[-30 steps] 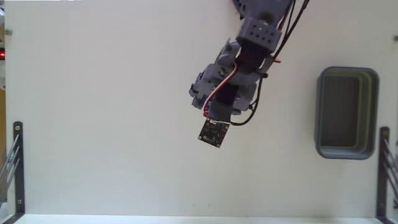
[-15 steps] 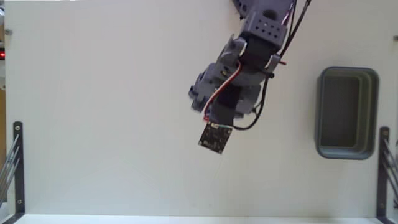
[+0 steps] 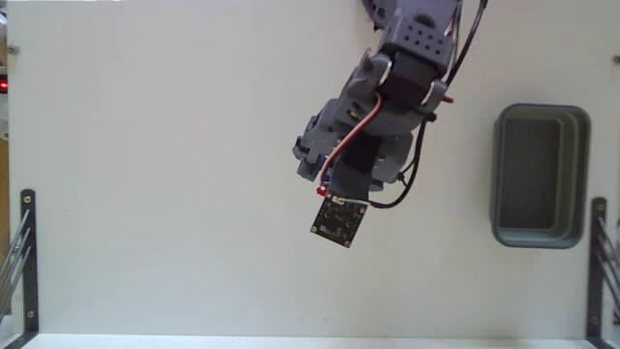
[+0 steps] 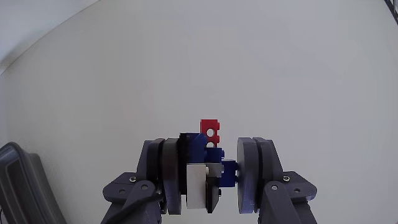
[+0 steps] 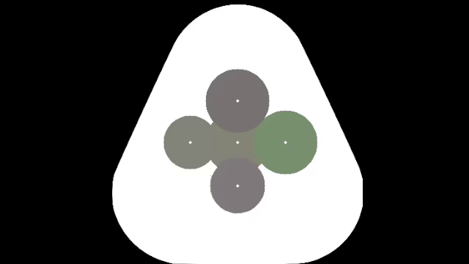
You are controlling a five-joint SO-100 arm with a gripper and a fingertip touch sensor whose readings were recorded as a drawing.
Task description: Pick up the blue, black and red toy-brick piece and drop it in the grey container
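Note:
In the wrist view my gripper (image 4: 208, 169) is shut on the blue, black and red toy-brick piece (image 4: 210, 131), with both dark grey fingers pressing its sides. The piece's red brick sticks out past the fingertips, and a white block sits low between them. It hangs above the white table. The fixed view shows my arm (image 3: 373, 116) reaching down from the top centre, covering the piece. The grey container (image 3: 499, 174) stands at the right of that view, well apart from the arm, and nothing shows inside it. A corner of the container (image 4: 18, 180) shows at the bottom left of the wrist view.
A small dark circuit board (image 3: 338, 221) with red-white wires hangs at the arm's lower end in the fixed view. Black metal brackets stand at the table's left edge (image 3: 27, 252) and right edge (image 3: 596, 262). The white table top (image 3: 155, 194) stretches wide to the left.
The arm has drifted slightly down and to the right in the fixed view, carrying its circuit board along. The container has not moved.

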